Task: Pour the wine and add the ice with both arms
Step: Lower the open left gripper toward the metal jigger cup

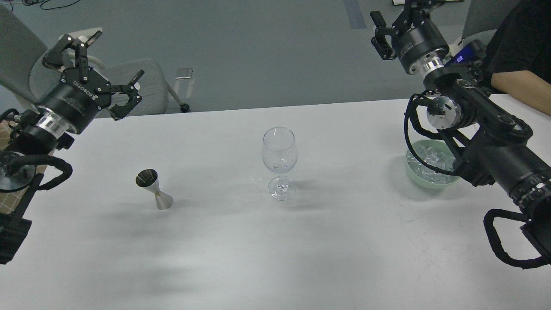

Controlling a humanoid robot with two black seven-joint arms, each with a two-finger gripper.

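A clear, empty stemmed wine glass stands upright at the middle of the white table. A steel jigger stands to its left. A pale green bowl at the right holds a heap of clear ice cubes; my right arm hides part of it. My left gripper is open and empty, raised above the table's far left edge. My right gripper is raised beyond the far right edge, looks open and holds nothing; its upper finger is cut off by the frame.
A grey chair stands behind the table's far left. A person in a black shirt rests a forearm at the far right corner. A woven mat lies at the left edge under my left arm.
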